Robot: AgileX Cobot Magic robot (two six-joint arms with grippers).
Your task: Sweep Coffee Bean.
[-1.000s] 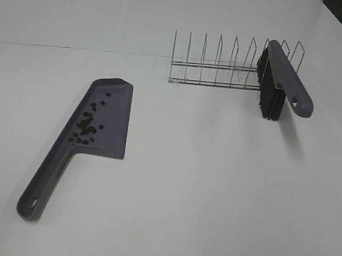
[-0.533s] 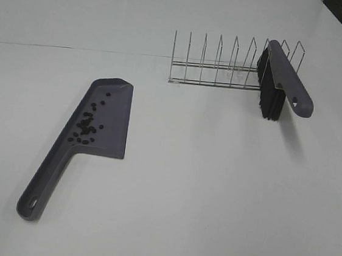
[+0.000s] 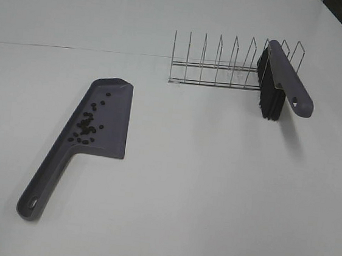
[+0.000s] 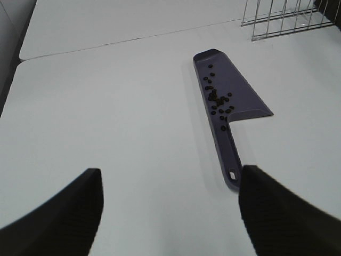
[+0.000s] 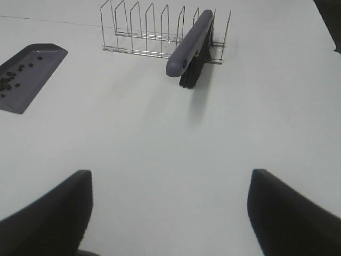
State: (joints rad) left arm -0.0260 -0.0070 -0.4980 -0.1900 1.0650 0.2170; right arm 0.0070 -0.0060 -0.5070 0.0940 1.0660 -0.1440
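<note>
White table (image 3: 213, 187), seen from the high camera. A grey-purple dustpan (image 3: 108, 118) lies flat on the left half, pan end away from the robot, handle (image 3: 46, 179) running back toward the near edge with a hanging hole at its tip.

The coffee beans (image 3: 87, 125) sit inside the dustpan, tiny dark ovals. Most are bunched near the throat where pan meets handle; a few are strung out toward the pan's open lip. No beans can be made out on the table itself.

A wire rack (image 3: 217, 62) stands on the right half, farther back, a row of upright metal loops. A brush (image 3: 286, 76) of the same grey-purple rests at the rack's right end, tilted, its handle end sticking out past the wires toward the robot, black bristles (image 3: 269, 92) hanging down to the tabletop. Brush and dustpan are well apart.

Neither arm shows in the high view.

Left wrist view: left gripper (image 4: 170, 213) with fingers (image 4: 69, 213) spread wide, nothing between them, held above bare table. The dustpan with its beans lies ahead of it, handle tip near one finger in the picture.

Right wrist view: right gripper (image 5: 168, 213) likewise spread, fingers (image 5: 290, 213) empty, above bare table. Rack and brush lie ahead, well apart from it; the dustpan's corner shows at the edge.
</note>
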